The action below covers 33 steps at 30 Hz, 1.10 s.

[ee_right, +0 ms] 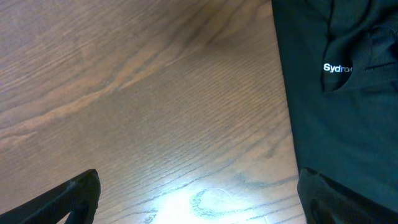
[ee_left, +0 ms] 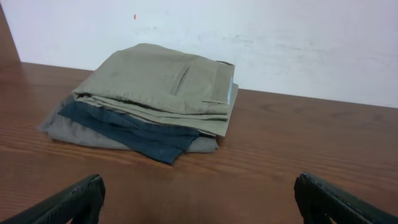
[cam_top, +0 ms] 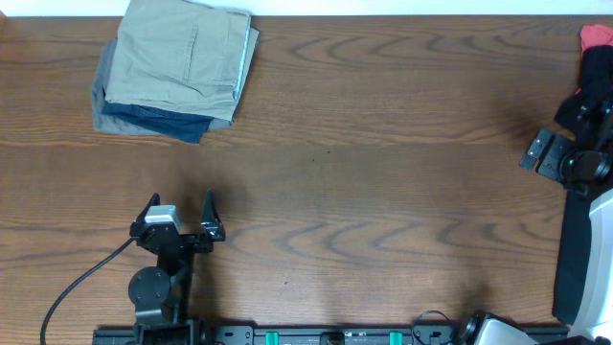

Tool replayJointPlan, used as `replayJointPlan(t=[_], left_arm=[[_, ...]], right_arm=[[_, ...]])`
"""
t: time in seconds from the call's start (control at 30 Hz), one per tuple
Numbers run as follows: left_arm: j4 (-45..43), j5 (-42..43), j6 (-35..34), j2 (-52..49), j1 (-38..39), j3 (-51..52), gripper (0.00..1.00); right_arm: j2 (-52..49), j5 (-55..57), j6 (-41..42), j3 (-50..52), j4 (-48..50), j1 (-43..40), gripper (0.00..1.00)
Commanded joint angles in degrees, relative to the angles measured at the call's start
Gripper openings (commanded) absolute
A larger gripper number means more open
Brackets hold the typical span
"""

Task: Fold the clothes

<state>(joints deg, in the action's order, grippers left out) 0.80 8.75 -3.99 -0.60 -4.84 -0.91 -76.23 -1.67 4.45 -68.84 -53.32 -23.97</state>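
A folded stack of clothes lies at the table's far left. A pale khaki-green pair (cam_top: pixel 182 53) with a stitched pocket is on top, with a navy piece (cam_top: pixel 158 120) and a grey piece (cam_top: pixel 101 96) under it. The stack also shows in the left wrist view, khaki (ee_left: pixel 165 81) over navy (ee_left: pixel 134 130). My left gripper (cam_top: pixel 182 216) (ee_left: pixel 199 193) is open and empty, well short of the stack. My right gripper (cam_top: pixel 548 153) (ee_right: pixel 199 193) is open and empty over bare wood, beside a black garment (ee_right: pixel 339 106) with white lettering.
The black garment (cam_top: pixel 589 96) lies at the table's right edge with something red (cam_top: pixel 596 36) at its far end. A white wall stands behind the stack. A black cable (cam_top: pixel 77 283) runs by the left arm's base.
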Motion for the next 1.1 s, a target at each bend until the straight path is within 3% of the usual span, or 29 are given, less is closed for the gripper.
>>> replayJointPlan(t=[0.0, 0.63, 1.07], left_arm=[[2.4, 0.7, 1.0, 0.4, -0.3, 0.7, 0.98], [2.4, 0.6, 1.0, 0.4, -0.3, 0.7, 0.98], [2.4, 0.7, 1.0, 0.4, -0.3, 0.7, 0.98]], right_arm=[[0.5, 0.2, -0.7, -0.6, -0.1, 0.4, 0.99], [2.2, 0.2, -0.7, -0.3, -0.1, 0.4, 0.99], [21.1, 0.2, -0.7, -0.3, -0.1, 0.4, 0.99]])
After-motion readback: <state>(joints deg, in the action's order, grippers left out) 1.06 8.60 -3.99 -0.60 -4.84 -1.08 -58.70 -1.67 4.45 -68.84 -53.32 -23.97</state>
